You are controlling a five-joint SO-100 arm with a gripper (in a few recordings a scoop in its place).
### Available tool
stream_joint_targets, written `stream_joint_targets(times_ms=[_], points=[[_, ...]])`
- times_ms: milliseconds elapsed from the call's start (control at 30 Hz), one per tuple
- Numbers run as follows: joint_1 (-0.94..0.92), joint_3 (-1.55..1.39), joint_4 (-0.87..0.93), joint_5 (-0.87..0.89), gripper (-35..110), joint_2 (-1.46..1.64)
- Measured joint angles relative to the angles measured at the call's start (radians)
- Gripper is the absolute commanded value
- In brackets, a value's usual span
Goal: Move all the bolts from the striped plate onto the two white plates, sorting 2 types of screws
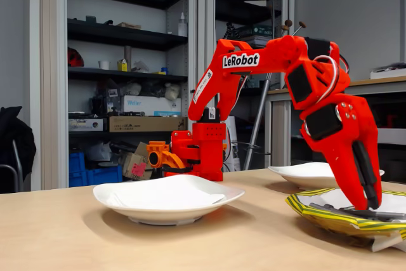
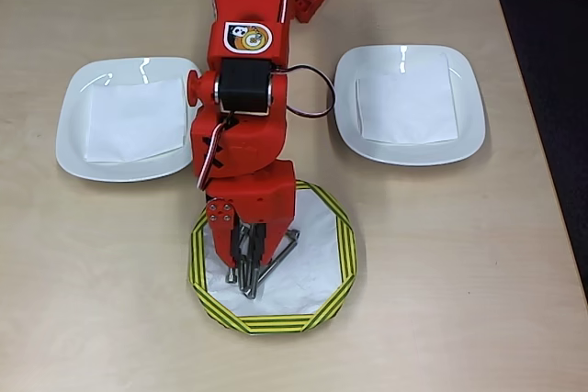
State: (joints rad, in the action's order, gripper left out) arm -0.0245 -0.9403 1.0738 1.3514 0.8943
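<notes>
Bench (image 2: 441,254): pale wood-look top, matt and smooth; carries three plates and the arm's base.
Striped plate (image 2: 344,254): many-sided shallow dish, yellow rim crossed by dark green stripes, white middle; at 6 o'clock in the overhead view, straight below the arm.
Bolts (image 2: 276,259): silver-grey metal, slim straight shanks, bunched at the plate's centre-left; several lie crossed, so their count and lengths cannot be told.
White plates: two glossy rounded-square dishes with upturned rims, one at 9 o'clock (image 2: 73,126), one at 3 o'clock (image 2: 469,126) of the arm in the overhead view; each holds a white paper sheet and no bolt.
Arm (image 2: 243,144): bright orange plastic, black motor blocks, a red-and-white cable looped at its side, "LeRobot" label seen in the fixed view.
Tool (image 2: 250,273): tips down in the striped plate among the bolts; the arm's body hides the fingers from above, so apart or clamped cannot be told.
Surroundings: dark shelving (image 1: 120,36) with boxes at 12 o'clock behind the bench in the fixed view.
</notes>
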Motion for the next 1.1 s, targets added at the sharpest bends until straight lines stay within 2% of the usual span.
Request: stream_joint_targets(times_ms=[733,867,1100], points=[[0.014,0.006,-0.067,0.014,6,-0.040],[0.018,0.018,-0.072,0.015,0,-0.061],[0.020,0.040,-0.067,0.000,0,-0.078]])
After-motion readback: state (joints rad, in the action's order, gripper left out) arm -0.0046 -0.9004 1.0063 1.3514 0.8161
